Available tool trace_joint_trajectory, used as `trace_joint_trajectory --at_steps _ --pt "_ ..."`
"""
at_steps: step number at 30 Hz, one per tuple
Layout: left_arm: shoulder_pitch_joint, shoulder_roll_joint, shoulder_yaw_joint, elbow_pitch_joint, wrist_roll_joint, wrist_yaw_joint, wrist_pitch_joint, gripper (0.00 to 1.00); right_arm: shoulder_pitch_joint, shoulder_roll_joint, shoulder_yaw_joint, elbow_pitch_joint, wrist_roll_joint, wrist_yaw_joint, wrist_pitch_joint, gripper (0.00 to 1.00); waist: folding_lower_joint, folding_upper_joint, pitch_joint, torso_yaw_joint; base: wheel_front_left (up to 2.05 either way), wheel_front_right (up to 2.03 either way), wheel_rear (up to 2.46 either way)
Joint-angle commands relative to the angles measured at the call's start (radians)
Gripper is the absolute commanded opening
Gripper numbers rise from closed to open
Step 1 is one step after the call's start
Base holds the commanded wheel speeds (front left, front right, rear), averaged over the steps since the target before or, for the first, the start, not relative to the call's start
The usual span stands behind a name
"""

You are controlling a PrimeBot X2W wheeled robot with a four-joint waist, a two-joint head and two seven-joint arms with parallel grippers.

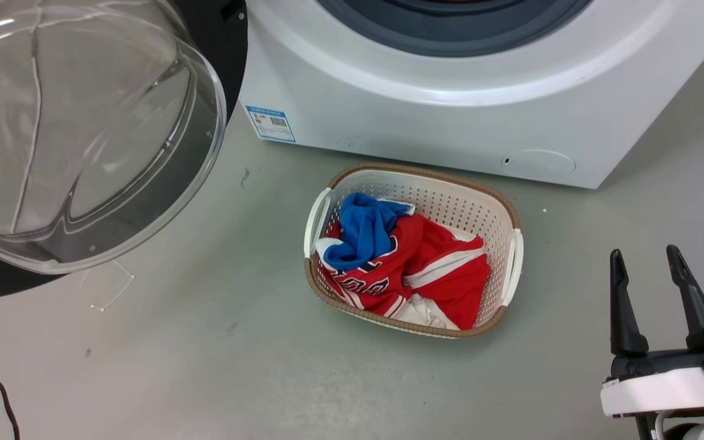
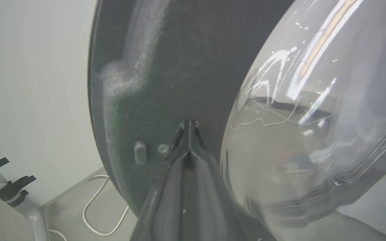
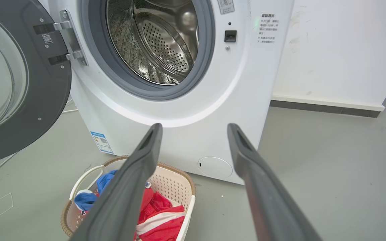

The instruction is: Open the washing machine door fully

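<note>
Left gripper (image 2: 189,129): both fingers pressed together with nothing between them, tips meeting the dark inner face of the washing machine door (image 2: 166,67) beside its glass bowl. This closed, stiff point is probably suited to pushing the panel outward. Right gripper (image 1: 644,252): fingers spread wide and empty, held low and well apart from the door, likely parked clear of its swing. The door stands swung out on its hinge (image 3: 69,40) at the left of the washing machine (image 3: 179,134), with the drum (image 3: 159,43) mouth fully exposed; whether it has reached its stop cannot be told. Count — one door, one hinge bracket, and one laundry basket (image 1: 413,172) on the floor before the machine, holding one red-and-white garment (image 1: 437,263) and one blue garment (image 1: 364,229).
</note>
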Motion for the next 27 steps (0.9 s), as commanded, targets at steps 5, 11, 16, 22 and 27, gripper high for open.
trace_joint_trajectory --at_steps 5,11,16,22,27 --pt "0.009 0.014 0.008 0.006 0.018 -0.018 0.002 0.0 0.01 0.002 0.003 0.006 0.016 0.0 -0.002 1.0 -0.0001 0.0 -0.042 -0.004 0.0 0.0 0.0" --pt "0.07 -0.023 -0.01 -0.037 0.043 -0.034 0.002 0.0 0.037 0.002 0.001 0.014 0.033 0.0 -0.002 1.0 -0.0001 0.0 -0.121 -0.011 0.0 0.0 0.0" --pt "0.137 -0.057 -0.044 -0.109 0.067 -0.044 0.002 0.0 0.073 0.002 -0.009 0.002 0.044 0.0 -0.002 1.0 -0.0001 0.0 -0.195 -0.019 0.0 0.0 0.0" --pt "0.225 -0.121 -0.121 -0.23 0.101 -0.05 0.002 0.0 0.113 0.002 -0.017 -0.019 0.048 0.0 -0.002 1.0 -0.0001 0.0 -0.257 -0.035 0.0 0.0 0.0" --pt "0.303 -0.182 -0.2 -0.334 0.127 -0.05 0.002 0.0 0.134 0.002 -0.02 -0.036 0.048 0.0 -0.002 1.0 -0.0001 0.0 -0.292 -0.056 0.0 0.0 0.0"
